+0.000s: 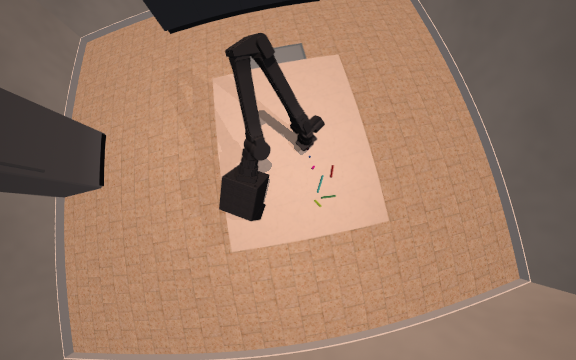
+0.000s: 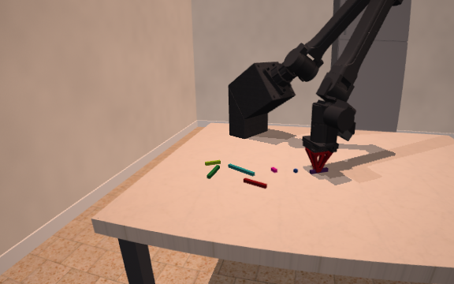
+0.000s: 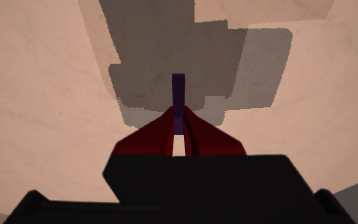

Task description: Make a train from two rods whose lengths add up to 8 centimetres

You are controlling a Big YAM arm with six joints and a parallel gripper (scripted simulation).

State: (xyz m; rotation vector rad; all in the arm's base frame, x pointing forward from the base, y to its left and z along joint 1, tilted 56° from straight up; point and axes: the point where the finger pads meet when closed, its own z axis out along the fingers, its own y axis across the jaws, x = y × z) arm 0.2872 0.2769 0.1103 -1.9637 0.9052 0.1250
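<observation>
My gripper [image 2: 318, 167] [image 3: 178, 111] [image 1: 306, 148] has red fingers. It is shut on the purple rod [image 2: 323, 170] [image 3: 178, 92] and holds it near its middle. The rod lies flat at table level, pointing away from the wrist camera. The blue rod [image 2: 295, 170] [image 1: 310, 156] lies a short way to its left in the exterior view. The magenta rod [image 2: 273, 170] [image 1: 313, 167] lies further left. The red rod [image 2: 254, 183] [image 1: 331, 171] lies in front of these, apart from all the others.
The turquoise rod [image 2: 241, 170] [image 1: 320, 183], the green rod [image 2: 213, 171] [image 1: 328, 197] and the lime rod [image 2: 213, 162] [image 1: 317, 203] lie in a loose group at the left. The black robot base [image 2: 251, 102] [image 1: 243, 195] stands at the back of the table [image 2: 251, 225].
</observation>
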